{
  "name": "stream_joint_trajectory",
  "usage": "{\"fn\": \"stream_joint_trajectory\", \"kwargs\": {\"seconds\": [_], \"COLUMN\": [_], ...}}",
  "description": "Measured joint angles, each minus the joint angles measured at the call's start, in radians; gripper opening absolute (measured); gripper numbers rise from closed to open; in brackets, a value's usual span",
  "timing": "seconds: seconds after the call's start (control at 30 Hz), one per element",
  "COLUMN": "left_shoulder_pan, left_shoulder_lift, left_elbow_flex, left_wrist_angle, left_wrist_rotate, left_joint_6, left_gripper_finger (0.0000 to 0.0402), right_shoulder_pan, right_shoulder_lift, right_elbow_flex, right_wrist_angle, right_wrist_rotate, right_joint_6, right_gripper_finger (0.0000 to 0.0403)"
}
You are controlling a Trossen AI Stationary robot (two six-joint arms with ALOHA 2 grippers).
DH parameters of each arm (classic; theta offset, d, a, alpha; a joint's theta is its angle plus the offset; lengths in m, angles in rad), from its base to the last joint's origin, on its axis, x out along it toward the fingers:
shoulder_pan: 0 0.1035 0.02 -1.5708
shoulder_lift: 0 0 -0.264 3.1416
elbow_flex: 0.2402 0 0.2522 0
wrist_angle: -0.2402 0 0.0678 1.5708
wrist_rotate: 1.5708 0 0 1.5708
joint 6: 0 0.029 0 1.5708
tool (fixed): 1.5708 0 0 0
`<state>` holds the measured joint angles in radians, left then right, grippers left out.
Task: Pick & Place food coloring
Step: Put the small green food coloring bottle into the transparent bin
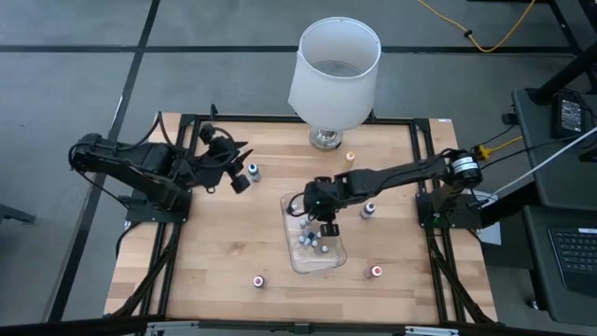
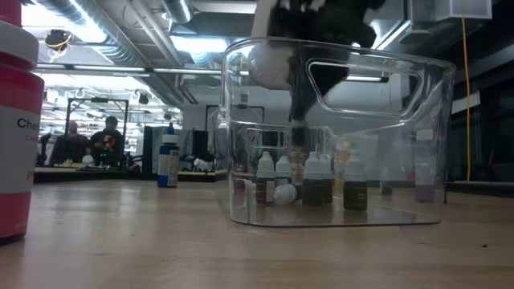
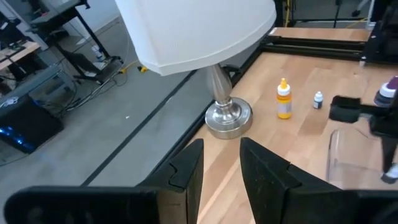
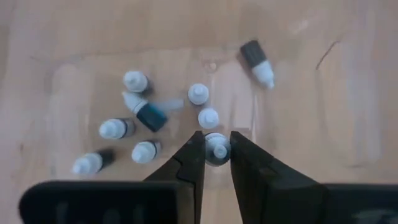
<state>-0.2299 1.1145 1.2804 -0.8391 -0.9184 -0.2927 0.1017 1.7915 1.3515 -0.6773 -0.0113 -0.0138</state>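
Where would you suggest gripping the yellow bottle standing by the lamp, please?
Probably the yellow bottle is best pinched across its body, below the narrow tip, coming down from above: it stands upright and apart from the lamp base, leaving room on either side. The left gripper, only slightly open, faces it.

Even overhead light is falling across the wooden table (image 1: 215, 243), leaving only soft, short shadows beneath the arms and the lamp (image 1: 334, 70). In the level view, ceiling fixtures (image 2: 205, 44) in the far room are glowing brightly and streaking reflections across the clear tray (image 2: 434, 144), while the red-capped bottle (image 2: 18, 128) nearest the lens is sitting out of focus and the dark arm above is blurring. Over the tray, the right gripper (image 4: 216, 154) fingers are looming soft and dark, and the bottles (image 4: 149, 115) below are showing slight blur through glare on the plastic.
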Motion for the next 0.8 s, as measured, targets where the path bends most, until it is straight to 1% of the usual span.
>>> {"fn": "stream_joint_trajectory", "kwargs": {"seconds": [0.07, 0.17, 0.27, 0.37, 0.47, 0.67, 0.8], "left_shoulder_pan": [-0.006, -0.013, -0.014, -0.013, -0.013, -0.013, -0.013], "left_shoulder_lift": [0.000, 0.000, 0.000, 0.000, 0.000, 0.000, 0.000], "left_elbow_flex": [0.000, 0.000, 0.000, 0.000, 0.000, 0.000, 0.000], "left_wrist_angle": [0.000, 0.000, 0.000, 0.000, 0.002, 0.004, 0.005], "left_wrist_rotate": [-0.001, -0.002, -0.004, -0.004, -0.004, -0.004, -0.004], "left_joint_6": [0.000, 0.000, 0.000, 0.000, 0.000, -0.013, -0.019], "left_gripper_finger": [0.0100, 0.0100, 0.0100, 0.0100, 0.0100, 0.0100, 0.0100], "right_shoulder_pan": [0.000, 0.000, 0.000, 0.000, -0.001, -0.002, -0.002], "right_shoulder_lift": [-0.003, -0.004, -0.005, -0.005, -0.006, -0.008, -0.009], "right_elbow_flex": [-0.060, -0.112, -0.143, -0.161, -0.196, -0.279, -0.283], "right_wrist_angle": [0.045, 0.107, 0.165, 0.183, 0.199, 0.322, 0.342], "right_wrist_rotate": [0.000, 0.002, 0.003, 0.036, 0.042, 0.054, 0.051], "right_joint_6": [0.042, 0.073, 0.090, 0.089, 0.089, 0.103, 0.114], "right_gripper_finger": [0.0065, 0.0061, 0.0064, 0.0067, 0.0065, 0.0068, 0.0070]}}
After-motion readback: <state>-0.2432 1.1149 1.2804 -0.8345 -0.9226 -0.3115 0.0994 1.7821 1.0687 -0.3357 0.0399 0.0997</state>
